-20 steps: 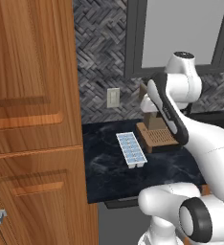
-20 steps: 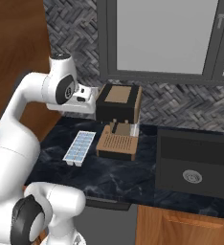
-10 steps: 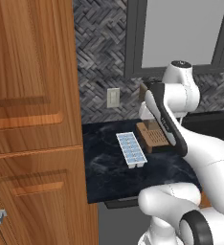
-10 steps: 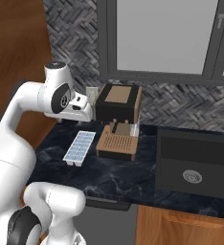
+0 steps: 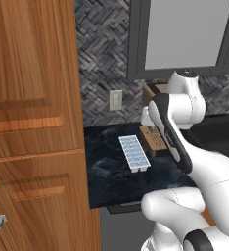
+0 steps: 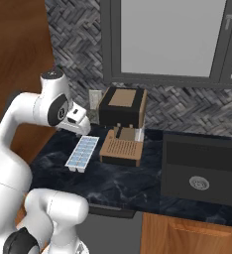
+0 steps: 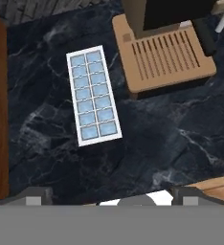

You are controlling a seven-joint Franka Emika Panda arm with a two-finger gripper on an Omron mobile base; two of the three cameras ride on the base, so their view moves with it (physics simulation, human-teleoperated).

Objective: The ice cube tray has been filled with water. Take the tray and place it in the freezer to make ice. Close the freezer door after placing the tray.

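The ice cube tray (image 7: 94,94) lies flat on the dark marble counter (image 7: 147,139), a narrow white rectangle with two rows of cells holding pale blue water (image 7: 92,78). It also shows as the tray (image 5: 134,153) and the tray (image 6: 83,153) in the base views. My gripper (image 7: 113,195) hangs well above the counter and looks down on the tray; its fingertips (image 7: 37,193) stand far apart with nothing between them, so it is open. In the right base view the hand (image 6: 75,118) hovers over the tray's far end. The freezer and its door are out of view.
A dark coffee machine (image 6: 122,108) on a brown slatted wooden block (image 7: 165,58) stands right beside the tray. A black sink (image 6: 202,168) lies further right. Tall wooden cabinets (image 5: 33,122) border the counter on the left, and a wall outlet (image 5: 115,99) sits behind.
The arm has sunk a little, bringing the hand lower over the tray's far end. The jaws have spread wider. The tray has not moved.
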